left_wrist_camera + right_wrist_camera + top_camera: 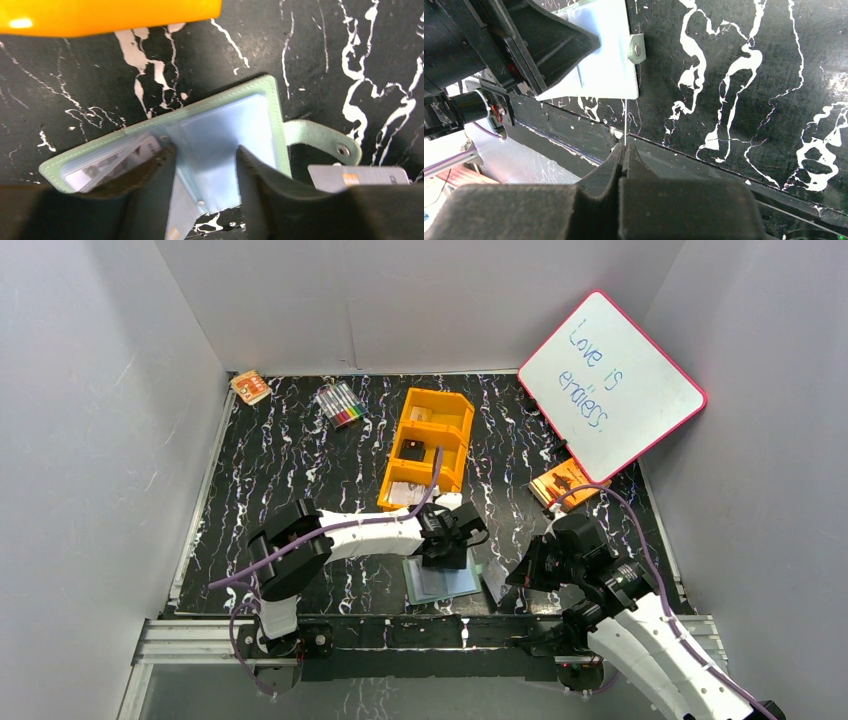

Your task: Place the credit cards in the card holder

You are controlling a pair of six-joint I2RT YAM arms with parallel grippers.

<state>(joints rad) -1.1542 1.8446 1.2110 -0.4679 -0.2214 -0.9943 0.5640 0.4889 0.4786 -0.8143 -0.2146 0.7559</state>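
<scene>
At six o'clock on the table (300,460), your half-spread left gripper (204,152) straddles the open card holder (220,125), right gripper (624,152) pinching a card (357,176) at its three o'clock; a sliding holder could jam the card.

Top view overhead, looking down; wrist views close (both share card holder (220,135)).

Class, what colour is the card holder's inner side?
The card holder is pale blue-grey inside; best seen from left wrist.
</scene>
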